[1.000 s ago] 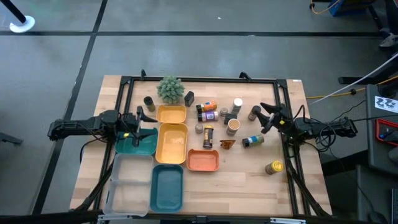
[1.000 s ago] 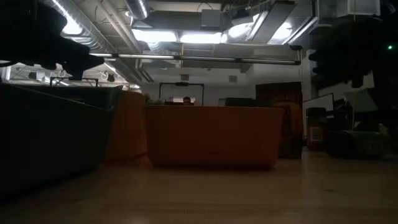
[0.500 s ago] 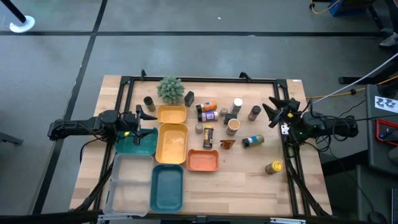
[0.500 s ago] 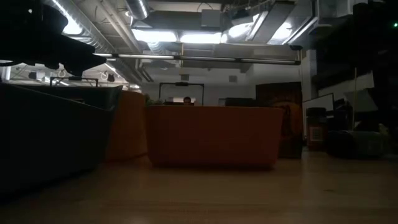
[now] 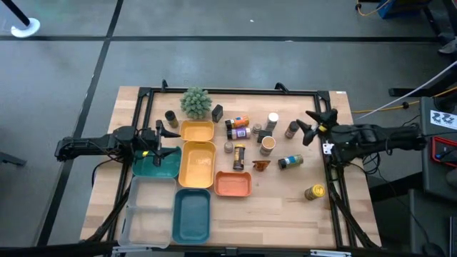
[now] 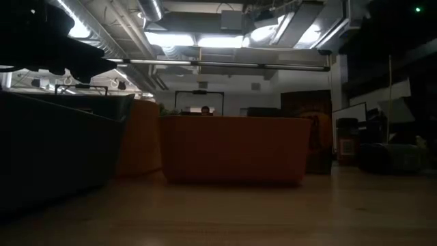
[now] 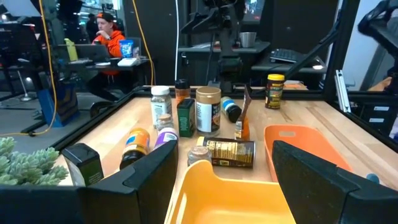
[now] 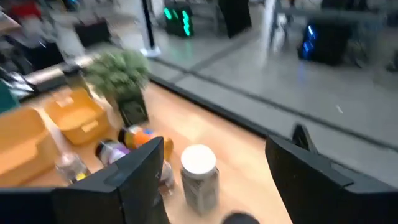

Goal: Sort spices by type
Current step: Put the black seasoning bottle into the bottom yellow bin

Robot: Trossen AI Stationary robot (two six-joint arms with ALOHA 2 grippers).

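Your right claw [image 5: 311, 128], released and empty, sits just beside the dark-capped jar [image 5: 292, 129], nearer than the left.

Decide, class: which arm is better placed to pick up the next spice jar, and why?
Probably the right. Its right gripper hangs open beside the dark-capped jar at the cluster's edge. The left gripper, also open, sits over the teal tray, with the yellow trays between it and most jars.

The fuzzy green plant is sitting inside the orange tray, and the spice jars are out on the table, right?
Not quite. The high view shows the green plant standing on the table behind the yellow trays, not inside the orange tray, which looks empty. The spice jars are out on the table, as you said.
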